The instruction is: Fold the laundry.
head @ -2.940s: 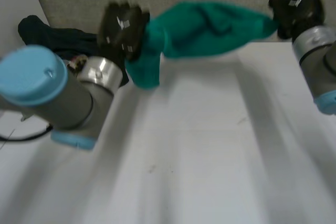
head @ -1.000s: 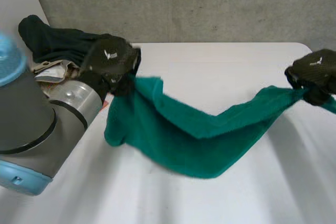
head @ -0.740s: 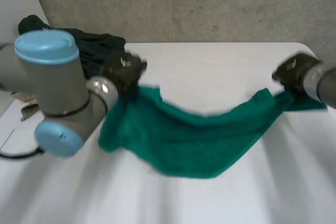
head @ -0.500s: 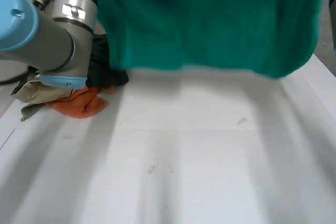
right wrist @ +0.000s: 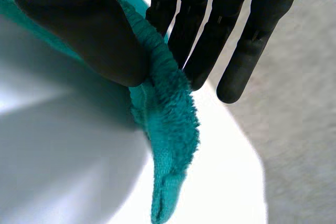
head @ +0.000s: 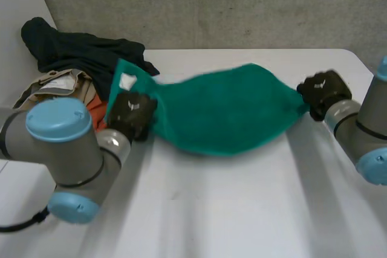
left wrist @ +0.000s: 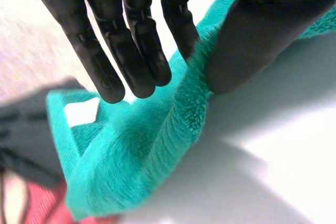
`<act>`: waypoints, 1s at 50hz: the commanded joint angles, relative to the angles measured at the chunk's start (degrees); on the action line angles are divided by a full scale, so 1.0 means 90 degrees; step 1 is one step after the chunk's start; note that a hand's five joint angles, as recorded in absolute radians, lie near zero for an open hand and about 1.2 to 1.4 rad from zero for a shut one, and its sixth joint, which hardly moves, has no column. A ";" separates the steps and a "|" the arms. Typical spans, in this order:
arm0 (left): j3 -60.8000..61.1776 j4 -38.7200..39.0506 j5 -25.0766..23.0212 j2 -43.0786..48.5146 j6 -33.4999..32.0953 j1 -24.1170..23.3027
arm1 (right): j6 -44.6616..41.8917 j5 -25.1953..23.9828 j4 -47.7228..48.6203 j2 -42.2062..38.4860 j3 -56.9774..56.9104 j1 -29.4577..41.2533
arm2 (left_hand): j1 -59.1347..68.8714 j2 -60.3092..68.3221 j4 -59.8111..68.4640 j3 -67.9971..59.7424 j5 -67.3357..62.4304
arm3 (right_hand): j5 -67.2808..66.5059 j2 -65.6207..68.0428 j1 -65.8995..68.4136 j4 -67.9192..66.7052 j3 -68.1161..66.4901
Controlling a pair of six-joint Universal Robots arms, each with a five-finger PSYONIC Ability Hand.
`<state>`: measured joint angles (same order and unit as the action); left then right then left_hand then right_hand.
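The white table (head: 230,209) on the robot's side of the green towel (head: 224,110) is bare and gives open room for laying the cloth down toward the robot. The towel is stretched between the two hands over the table's middle; whether its sagging near edge touches the surface cannot be told. The left hand (head: 132,115) pinches the towel's left end between thumb and straight fingers, and a flap bearing a white label (head: 127,81) stands turned up beyond the grip. The right hand (head: 320,92) pinches the towel's right end in the same way, thumb pressed against the fingers, with a short tip of the corner hanging free past the pinch. Judged step: spreading the towel flat ahead of the first fold. The next move calls for lowering both ends evenly with the cloth taut and for laying out the turned-up left flap. Just beyond the towel's left end lies a pile of other laundry: an orange cloth (head: 98,113), a beige garment (head: 54,86) and a dark garment (head: 78,49); the left end should land apart from it. Beyond the towel a bare strip of table runs to the far edge and the grey wall (head: 211,4). Past the towel's right end the table edge is near, so margin there is small.
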<state>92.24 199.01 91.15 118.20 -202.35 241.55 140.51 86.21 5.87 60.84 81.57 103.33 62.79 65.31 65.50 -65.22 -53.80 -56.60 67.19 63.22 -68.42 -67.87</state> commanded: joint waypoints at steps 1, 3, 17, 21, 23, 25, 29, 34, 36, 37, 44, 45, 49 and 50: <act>0.0357 -0.0949 0.0136 -0.0730 -0.0075 0.0007 | -0.0027 -0.0068 -0.0243 0.0007 0.0331 -0.0045 | -0.2306 -0.2586 -0.2608 0.2576 0.2419 | -0.1488 0.1423 0.1864 -0.1286 -0.1348; 0.0347 -0.1096 0.0117 -0.0945 -0.0075 0.0016 | -0.0017 -0.0087 -0.0243 0.0027 0.0428 -0.0084 | -0.2737 -0.3017 -0.3038 0.3006 0.2849 | -0.1488 0.1423 0.1864 -0.1286 -0.1348; -0.1174 -0.1652 -0.1511 -0.0491 -0.0289 0.0182 | 0.0003 -0.0595 -0.0145 0.0378 0.1288 -0.0133 | -0.4309 -0.4589 -0.4611 0.4579 0.4422 | -0.1488 0.1423 0.1864 -0.1286 -0.1348; -0.2044 -0.2238 -0.1973 0.0488 -0.0923 0.0319 | 0.0003 -0.0605 -0.0145 0.0378 0.1337 -0.0143 | -0.4384 -0.4664 -0.4685 0.4653 0.4496 | -0.1488 0.1423 0.1864 -0.1286 -0.1348; -0.2463 -0.2472 -0.2012 0.0887 -0.1352 0.0406 | -0.0007 -0.0615 -0.0145 0.0378 0.1347 -0.0162 | -0.4439 -0.4720 -0.4741 0.4709 0.4552 | -0.1488 0.1423 0.1864 -0.1286 -0.1348; -0.2728 -0.2532 -0.2012 0.1172 -0.1646 0.0407 | 0.0003 -0.0615 -0.0145 0.0378 0.1347 -0.0182 | -0.4440 -0.4720 -0.4741 0.4709 0.4552 | -0.1488 0.1423 0.1864 -0.1286 -0.1348; -0.3324 -0.2581 -0.1993 0.1768 -0.2047 0.0426 | -0.0007 -0.0624 -0.0135 0.0378 0.1357 -0.0221 | -0.4440 -0.4720 -0.4741 0.4709 0.4552 | -0.1488 0.1423 0.1864 -0.1286 -0.1348; -0.3764 -0.2834 -0.2032 0.2275 -0.2126 0.0436 | -0.0007 -0.0624 -0.0135 0.0378 0.1357 -0.0241 | -0.4328 -0.4608 -0.4629 0.4597 0.4441 | -0.1488 0.1423 0.1864 -0.1286 -0.1348; -0.3833 -0.2961 -0.2042 0.2364 -0.2145 0.0436 | -0.0017 -0.0624 -0.0135 0.0378 0.1357 -0.0241 | -0.4235 -0.4515 -0.4536 0.4504 0.4347 | -0.1488 0.1423 0.1864 -0.1286 -0.1348; -0.3872 -0.3001 -0.2042 0.2413 -0.2174 0.0436 | -0.0017 -0.0634 -0.0135 0.0378 0.1357 -0.0241 | -0.4123 -0.4403 -0.4425 0.4393 0.4236 | -0.1488 0.1423 0.1864 -0.1286 -0.1348; -0.3999 -0.3079 -0.2071 0.2560 -0.2282 0.0436 | -0.0046 -0.0634 -0.0086 0.0378 0.1357 -0.0319 | -0.2253 -0.2534 -0.2555 0.2523 0.2366 | -0.1488 0.1423 0.1864 -0.1286 -0.1348; -0.3999 -0.3098 -0.2061 0.2589 -0.2292 0.0436 | -0.0046 -0.0634 -0.0086 0.0378 0.1357 -0.0319 | -0.1920 -0.2200 -0.2222 0.2190 0.2033 | -0.1488 0.1423 0.1864 -0.1286 -0.1348; -0.3979 -0.3089 -0.2012 0.2570 -0.2292 0.0436 | -0.0056 -0.0634 -0.0077 0.0368 0.1347 -0.0338 | -0.1337 -0.1617 -0.1638 0.1606 0.1449 | -0.1488 0.1423 0.1864 -0.1286 -0.1348; -0.3979 -0.3089 -0.2022 0.2570 -0.2292 0.0436 | -0.0056 -0.0634 -0.0077 0.0378 0.1337 -0.0348 | -0.1541 -0.1821 -0.1842 0.1810 0.1653 | -0.1488 0.1423 0.1864 -0.1286 -0.1348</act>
<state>56.12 171.19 72.66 141.41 -222.96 245.49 140.11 80.51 5.08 64.22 93.76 100.48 42.73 42.13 41.91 -41.86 -31.61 -56.60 67.19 63.22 -68.43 -67.87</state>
